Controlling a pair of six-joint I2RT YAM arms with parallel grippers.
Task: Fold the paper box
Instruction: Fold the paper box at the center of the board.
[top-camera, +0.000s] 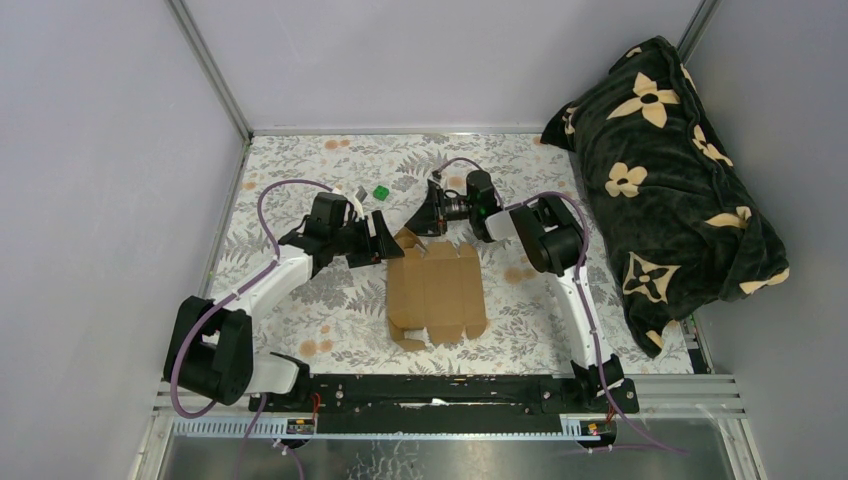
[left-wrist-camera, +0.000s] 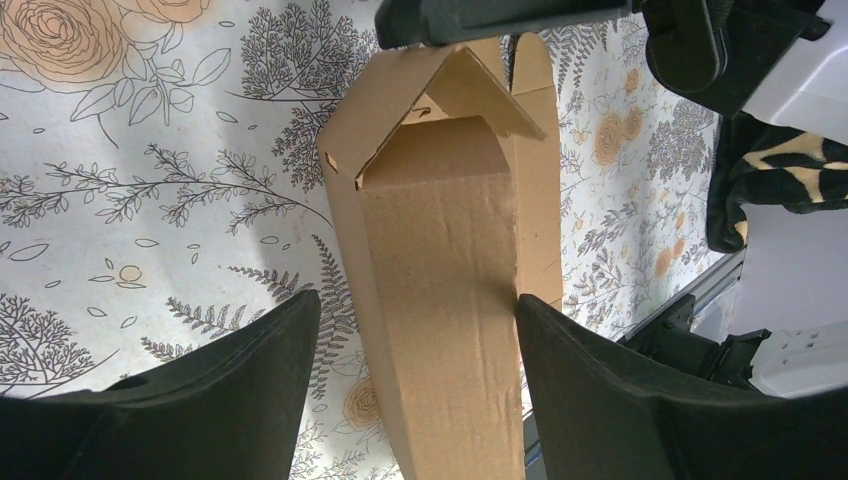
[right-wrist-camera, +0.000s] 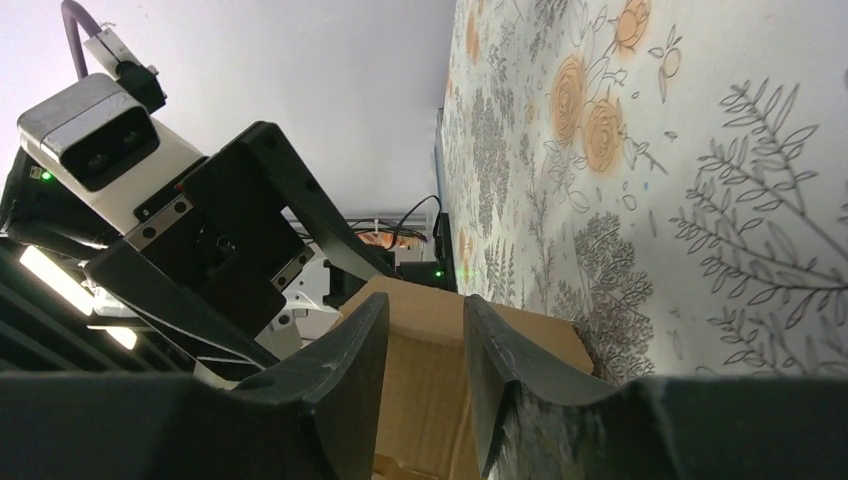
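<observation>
When you look from the top, the paper box (top-camera: 437, 290) is a brown sheet lying mostly flat on the flowery table (top-camera: 300, 300), near the middle, between the two arms. It looks almost as wide as it is long. Its fold lines run from the near edge to the far edge, and small flaps stick out at both of those ends.

Only the top view shows the whole sheet, the green cube (top-camera: 380, 192) behind it and all of the dark flowery blanket (top-camera: 660, 170) on the right.

The left wrist view shows something else: the far left corner is lifted off the table, with a long strip standing up and a flap bent over like a little roof. The left gripper (top-camera: 388, 245) is spread wide around this strip, and a bit of table shows between one finger (left-wrist-camera: 200, 400) and the card, so it is not squeezing.

The right gripper (top-camera: 415, 228) sits at the top of that lifted flap. In the right wrist view its fingers (right-wrist-camera: 330, 390) stand a little apart with brown card showing in the gap. I cannot tell if they pinch it.

I count one sheet, one cube, one blanket and two grippers.
</observation>
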